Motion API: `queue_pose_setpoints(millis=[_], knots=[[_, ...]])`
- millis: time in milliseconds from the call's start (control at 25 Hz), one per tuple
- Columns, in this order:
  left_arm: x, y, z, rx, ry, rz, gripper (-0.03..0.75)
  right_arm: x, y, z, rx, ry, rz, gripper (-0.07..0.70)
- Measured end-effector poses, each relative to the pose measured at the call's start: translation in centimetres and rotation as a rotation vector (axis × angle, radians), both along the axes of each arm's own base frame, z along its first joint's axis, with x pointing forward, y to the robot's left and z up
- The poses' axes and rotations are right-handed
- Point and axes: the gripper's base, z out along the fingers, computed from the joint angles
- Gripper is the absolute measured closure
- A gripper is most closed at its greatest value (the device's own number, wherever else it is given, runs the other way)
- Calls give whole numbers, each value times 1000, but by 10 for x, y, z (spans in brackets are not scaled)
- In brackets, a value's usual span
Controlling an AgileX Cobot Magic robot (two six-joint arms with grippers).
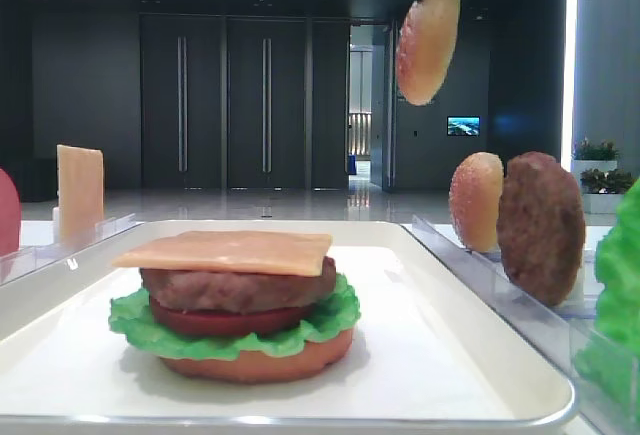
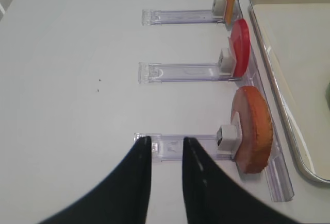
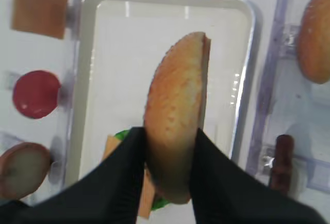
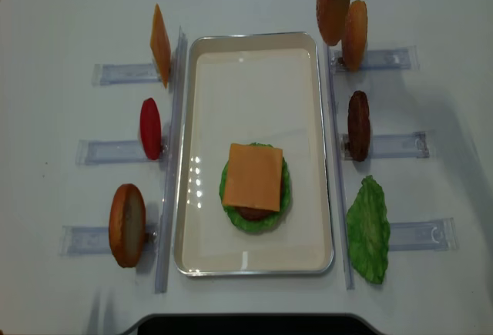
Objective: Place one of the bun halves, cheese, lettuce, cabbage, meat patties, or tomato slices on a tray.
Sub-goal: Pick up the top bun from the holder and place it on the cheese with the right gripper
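Right gripper (image 3: 167,152): black fingers clamped on a domed bun top (image 3: 175,110), held on edge above the tray (image 3: 242,105); in the low front view it hangs at upper right, clear of the stack.

Left gripper (image 2: 166,149): seen only by the left wrist camera; fingers slightly parted, holding nothing, at the end of a clear rack (image 2: 178,144), lower centre.

Stack on tray, overhead view: cheese (image 4: 253,175) on top, lettuce (image 4: 229,210) rim showing. Only the low front view reveals the tomato slice (image 1: 215,321) and bottom bun (image 1: 258,363) beneath the patty.

Racks right of tray: second bun top (image 4: 355,35), spare patty (image 4: 357,125), spare lettuce leaf (image 4: 369,229).

No legible writing or labels.
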Motion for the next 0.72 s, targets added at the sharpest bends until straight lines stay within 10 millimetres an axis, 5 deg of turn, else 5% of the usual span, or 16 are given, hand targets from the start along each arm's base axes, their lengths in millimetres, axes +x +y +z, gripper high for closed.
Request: queue_pose_setpoints(millis=[360, 720], knots=[[0, 0, 0, 0, 0, 0, 558, -58, -1, 1, 219, -22, 98, 440], [0, 0, 0, 0, 0, 0, 558, -118, -8, -48, 479, -56, 97, 440]])
